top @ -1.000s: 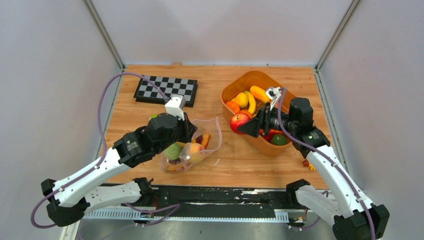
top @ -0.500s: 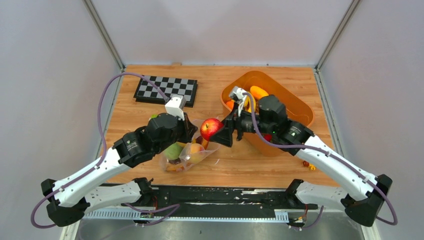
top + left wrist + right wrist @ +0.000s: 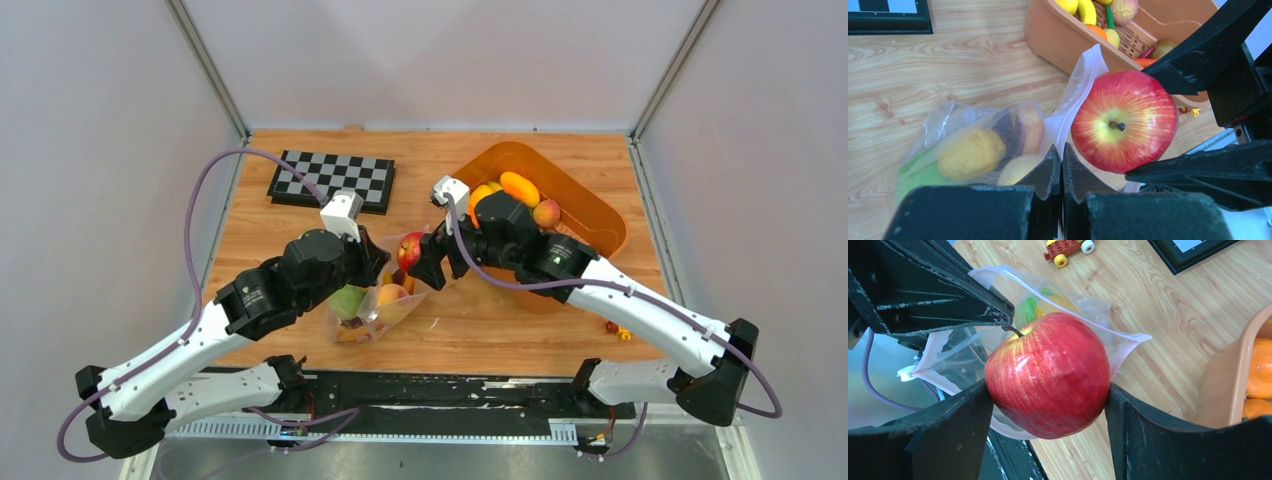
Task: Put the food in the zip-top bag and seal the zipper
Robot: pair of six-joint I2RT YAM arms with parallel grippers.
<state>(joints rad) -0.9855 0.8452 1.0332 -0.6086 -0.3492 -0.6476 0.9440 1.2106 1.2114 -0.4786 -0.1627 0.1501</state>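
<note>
Clamped on both flanks between the black fingers (image 3: 948, 425) of the right gripper (image 3: 1045, 390): the red apple (image 3: 1124, 121), stem end turned toward the left wrist camera, held in the air right at the open mouth of the zip-top bag (image 3: 385, 300). Hard to say from any view whether already past the rim or just short of it. Below and beside it, the bag itself, crinkled, resting on the table (image 3: 480, 320) and already loaded with a yellow fruit (image 3: 970, 152), a green fruit (image 3: 913, 167), a peach (image 3: 392, 295) and a maroon slice (image 3: 1023, 127) with an orange rim. Unsealed, with the whitish zipper strip (image 3: 1083, 302) curving open around the far side of the apple. Pinched at the near lip by the left gripper (image 3: 1061, 155), fingers pressed together on the plastic and holding that edge up off the wood. Just to the right of the bag, an orange tub (image 3: 600, 215) with more toy fruit inside. Well apart at the far left of the table, a checkerboard (image 3: 333, 180). On the wood beyond the bag in the right wrist view, a small wheeled block toy (image 3: 1066, 249).
</note>
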